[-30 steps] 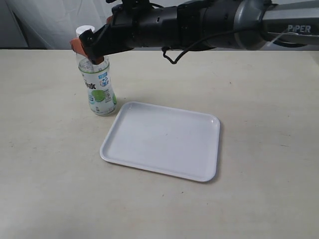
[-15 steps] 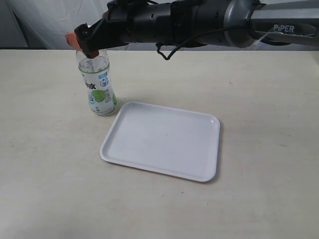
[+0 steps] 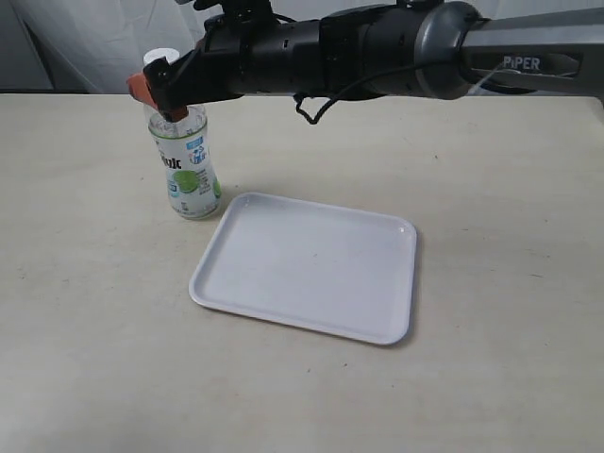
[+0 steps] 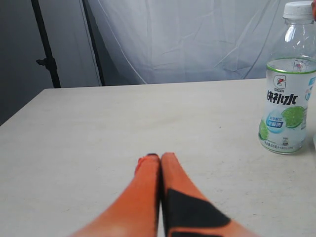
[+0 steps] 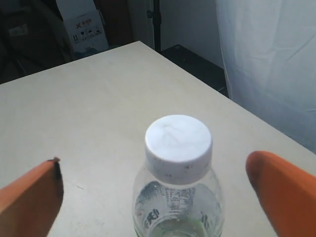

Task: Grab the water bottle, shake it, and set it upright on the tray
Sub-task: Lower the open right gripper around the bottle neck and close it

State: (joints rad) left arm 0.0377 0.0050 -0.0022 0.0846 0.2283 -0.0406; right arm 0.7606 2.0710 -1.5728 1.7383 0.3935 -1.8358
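Observation:
The water bottle (image 3: 187, 168), clear with a white cap (image 3: 161, 58) and a lime label, stands upright on the table just left of the white tray (image 3: 311, 264). My right gripper (image 3: 159, 96) reaches across from the right and stands open at the bottle's neck. In the right wrist view its orange fingers (image 5: 284, 192) flank the cap (image 5: 178, 143) with a gap on each side of my right gripper (image 5: 154, 165). My left gripper (image 4: 159, 159) is shut on nothing, high over the table, with the bottle (image 4: 286, 108) standing well off to its side.
The beige table (image 3: 491, 236) runs back to a white cloth backdrop (image 4: 197, 39). A dark stand pole (image 4: 47, 49) and a cardboard box (image 5: 81, 27) lie beyond the table's edge. The tray holds nothing.
My right gripper shifted left at the bottle's top, then settled slightly lower, so the cap shows again. Bottle and tray have not moved.

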